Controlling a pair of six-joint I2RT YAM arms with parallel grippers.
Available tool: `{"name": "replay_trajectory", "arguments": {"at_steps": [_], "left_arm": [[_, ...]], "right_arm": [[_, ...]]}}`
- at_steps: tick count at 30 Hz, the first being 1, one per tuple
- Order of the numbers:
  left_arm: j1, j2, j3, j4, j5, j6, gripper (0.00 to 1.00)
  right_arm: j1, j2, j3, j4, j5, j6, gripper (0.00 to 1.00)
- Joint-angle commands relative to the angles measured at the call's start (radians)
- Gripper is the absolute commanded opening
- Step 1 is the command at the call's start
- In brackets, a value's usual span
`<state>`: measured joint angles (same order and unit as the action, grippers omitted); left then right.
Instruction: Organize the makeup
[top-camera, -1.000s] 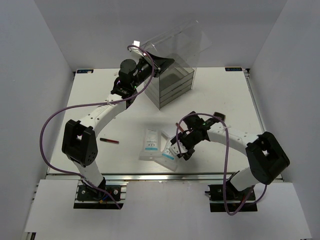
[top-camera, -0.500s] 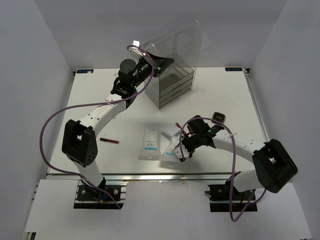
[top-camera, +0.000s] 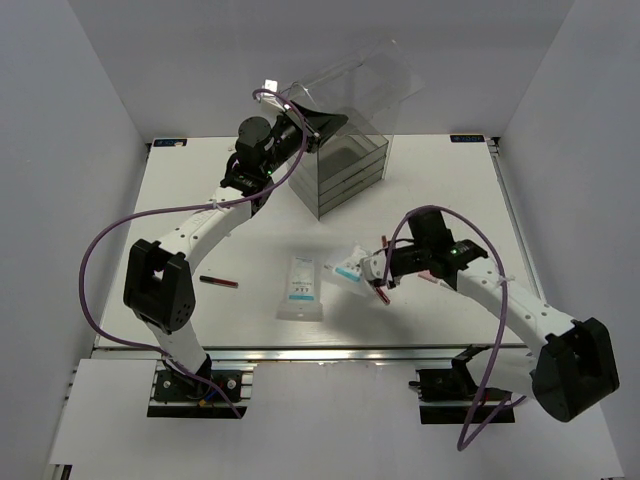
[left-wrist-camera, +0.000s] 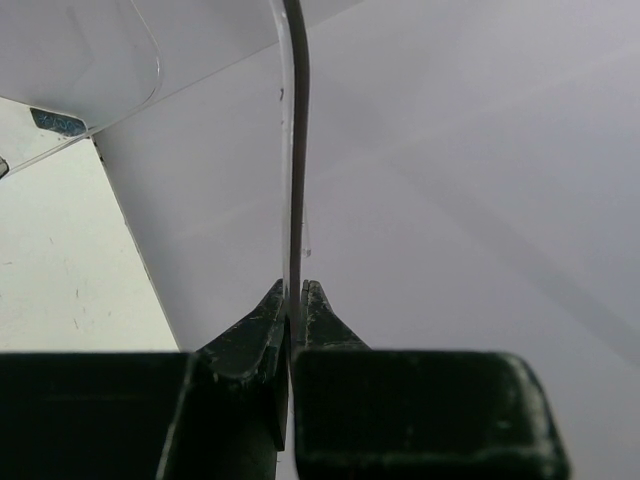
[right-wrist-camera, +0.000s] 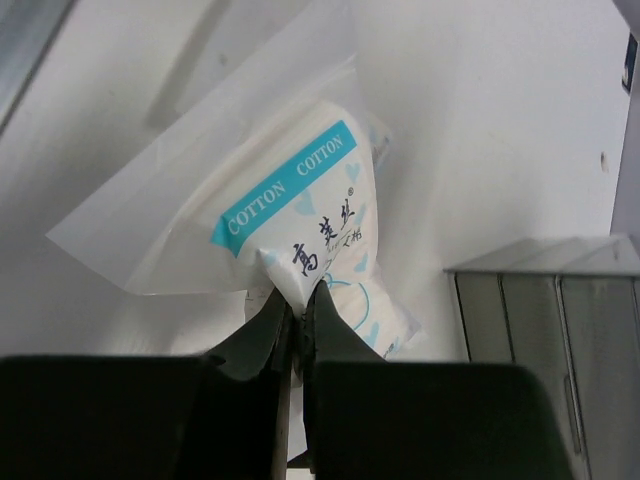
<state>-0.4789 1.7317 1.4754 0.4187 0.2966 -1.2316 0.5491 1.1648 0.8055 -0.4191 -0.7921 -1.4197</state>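
Observation:
My right gripper is shut on a white cotton-pad packet with blue print, held above the table. In the right wrist view the pinched packet hangs crumpled from the closed jaws of that gripper. A second flat packet lies on the table to its left. A thin red and black pencil lies further left. My left gripper is shut on the raised clear lid of the drawer box; the left wrist view shows the lid's edge clamped in that gripper.
The tall clear drawer box stands at the back middle of the white table; its grey side shows in the right wrist view. White walls enclose the table on three sides.
The right gripper closed on the packet near the front edge, then lifted it up and back, away from the other packet. The left arm has kept its hold on the lid.

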Motion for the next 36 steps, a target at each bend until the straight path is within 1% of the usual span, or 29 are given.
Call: {"name": "replay_trajectory", "arguments": {"at_steps": [1, 2, 3, 4, 6, 7, 9, 10, 12, 14, 17, 23, 25, 28, 31, 32, 34, 35, 36], "left_arm": [[0.02, -0.017, 0.045, 0.009, -0.03, -0.037, 0.0], [0.02, -0.017, 0.046, 0.008, -0.028, -0.035, 0.0], [0.019, -0.017, 0.049, 0.005, -0.028, -0.034, 0.0], [0.02, -0.018, 0.049, 0.005, -0.03, -0.032, 0.0], [0.02, -0.017, 0.051, 0.005, -0.031, -0.032, 0.0], [0.019, -0.015, 0.052, 0.005, -0.03, -0.034, 0.0], [0.02, -0.014, 0.056, 0.005, -0.027, -0.034, 0.0], [0.02, -0.014, 0.057, 0.005, -0.025, -0.035, 0.0], [0.02, -0.012, 0.059, 0.003, -0.024, -0.034, 0.0], [0.02, -0.015, 0.06, 0.003, -0.025, -0.031, 0.0], [0.019, -0.017, 0.059, 0.0, -0.027, -0.029, 0.0], [0.02, -0.018, 0.052, 0.008, -0.025, -0.032, 0.0], [0.02, -0.018, 0.051, 0.008, -0.024, -0.032, 0.0], [0.019, -0.015, 0.051, 0.008, -0.024, -0.032, 0.0], [0.02, -0.014, 0.052, 0.006, -0.022, -0.032, 0.0], [0.02, -0.014, 0.052, 0.005, -0.02, -0.034, 0.0], [0.02, -0.012, 0.056, 0.005, -0.02, -0.034, 0.0], [0.02, -0.012, 0.056, 0.003, -0.022, -0.034, 0.0], [0.02, -0.012, 0.059, 0.003, -0.02, -0.032, 0.0]], "right_arm": [[-0.054, 0.032, 0.05, 0.187, -0.01, 0.232, 0.0], [-0.067, 0.041, 0.052, 0.269, 0.02, 0.319, 0.0], [-0.093, 0.068, 0.058, 0.351, 0.089, 0.39, 0.0], [-0.104, 0.085, 0.063, 0.506, 0.134, 0.5, 0.0], [-0.121, 0.148, 0.076, 0.655, 0.288, 0.606, 0.0], [-0.127, 0.173, 0.105, 0.74, 0.316, 0.631, 0.0], [-0.129, 0.237, 0.142, 0.824, 0.394, 0.643, 0.0], [-0.129, 0.258, 0.15, 0.917, 0.421, 0.654, 0.0], [-0.126, 0.323, 0.176, 0.988, 0.471, 0.662, 0.0], [-0.124, 0.39, 0.236, 1.055, 0.513, 0.666, 0.0], [-0.124, 0.467, 0.308, 1.135, 0.547, 0.665, 0.0], [-0.112, 0.599, 0.388, 1.264, 0.556, 0.585, 0.0], [-0.106, 0.648, 0.391, 1.353, 0.551, 0.533, 0.0], [-0.097, 0.712, 0.425, 1.396, 0.541, 0.484, 0.0], [-0.092, 0.783, 0.483, 1.419, 0.556, 0.459, 0.15], [-0.09, 0.799, 0.497, 1.421, 0.56, 0.452, 0.25], [-0.09, 0.837, 0.547, 1.418, 0.574, 0.44, 0.37], [-0.09, 0.845, 0.56, 1.412, 0.577, 0.435, 0.51], [-0.09, 0.851, 0.575, 1.402, 0.577, 0.429, 0.58]]}}
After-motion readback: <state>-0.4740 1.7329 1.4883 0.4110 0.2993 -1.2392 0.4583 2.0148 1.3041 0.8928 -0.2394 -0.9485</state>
